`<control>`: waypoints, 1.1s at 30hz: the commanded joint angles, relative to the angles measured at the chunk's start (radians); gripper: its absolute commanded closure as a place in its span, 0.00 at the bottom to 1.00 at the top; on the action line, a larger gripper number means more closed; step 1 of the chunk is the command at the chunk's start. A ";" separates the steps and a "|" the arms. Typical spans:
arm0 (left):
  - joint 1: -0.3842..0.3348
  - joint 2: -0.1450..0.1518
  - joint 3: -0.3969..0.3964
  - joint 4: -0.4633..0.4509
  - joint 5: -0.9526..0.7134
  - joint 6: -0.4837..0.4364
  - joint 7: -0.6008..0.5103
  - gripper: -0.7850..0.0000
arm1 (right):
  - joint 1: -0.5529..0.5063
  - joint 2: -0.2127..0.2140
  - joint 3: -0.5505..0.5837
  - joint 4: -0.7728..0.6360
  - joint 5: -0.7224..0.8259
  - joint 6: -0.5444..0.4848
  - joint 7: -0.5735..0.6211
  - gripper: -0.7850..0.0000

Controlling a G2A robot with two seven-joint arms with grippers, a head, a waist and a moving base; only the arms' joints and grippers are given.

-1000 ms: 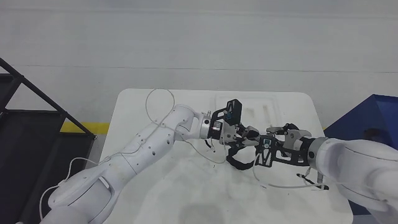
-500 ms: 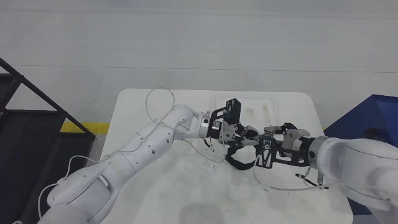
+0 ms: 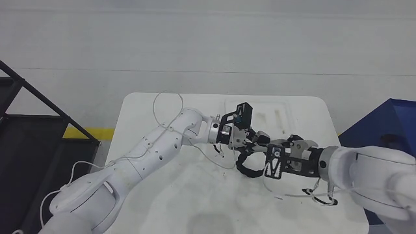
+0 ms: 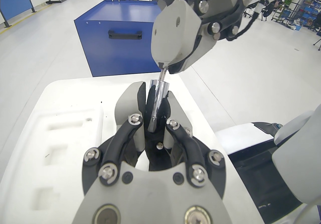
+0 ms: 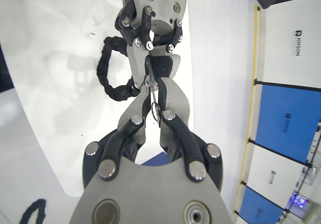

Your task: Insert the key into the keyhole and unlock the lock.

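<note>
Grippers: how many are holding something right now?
2. The left gripper is shut on the lock above the table; the right gripper is shut on the key, its tip at the lock's end.

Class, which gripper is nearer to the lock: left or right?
Left. The left gripper clamps the lock; the right gripper holds the key at its end.
</note>
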 commanded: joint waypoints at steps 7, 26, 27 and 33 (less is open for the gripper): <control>0.009 -0.002 -0.014 -0.004 0.057 0.000 0.034 1.00 | 0.029 0.000 0.012 0.000 0.165 0.101 0.092 1.00; 0.045 -0.004 -0.059 -0.005 0.167 0.000 0.118 1.00 | 0.026 -0.005 0.105 0.053 0.453 0.350 0.082 0.37; 0.047 -0.004 -0.061 -0.004 0.171 0.000 0.121 1.00 | 0.018 -0.004 0.118 0.057 0.457 0.342 0.083 0.34; 0.055 -0.006 -0.064 -0.006 0.183 0.000 0.129 1.00 | -0.028 0.006 0.164 0.078 0.431 0.224 0.088 0.16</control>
